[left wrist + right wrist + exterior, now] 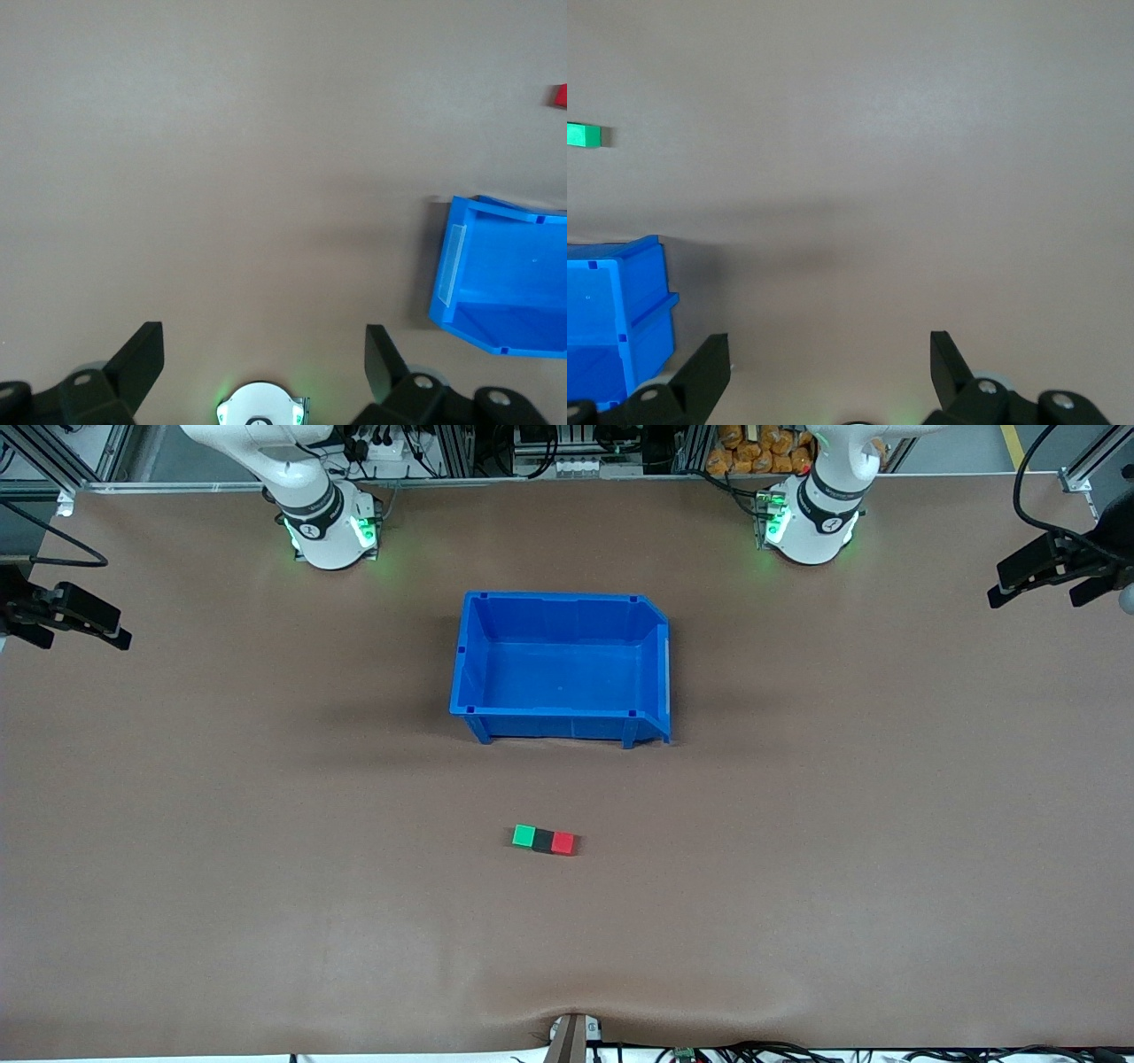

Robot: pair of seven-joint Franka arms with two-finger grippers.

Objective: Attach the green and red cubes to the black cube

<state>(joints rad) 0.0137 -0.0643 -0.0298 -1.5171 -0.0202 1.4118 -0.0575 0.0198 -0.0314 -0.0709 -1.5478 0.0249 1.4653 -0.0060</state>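
The green cube (524, 835), the black cube (542, 840) and the red cube (563, 843) lie in one touching row on the table, black in the middle, nearer to the front camera than the blue bin. Part of the red cube (561, 96) shows in the left wrist view, and the green cube (583, 135) in the right wrist view. My left gripper (1035, 598) (264, 345) hangs open and empty over the left arm's end of the table. My right gripper (120, 627) (829, 347) hangs open and empty over the right arm's end. Both arms wait far from the cubes.
An empty blue bin (660, 664) (447, 274) (651, 301) stands mid-table between the arm bases and the cubes. Brown table surface surrounds the cubes. The left arm's base (261, 409) shows below its fingers.
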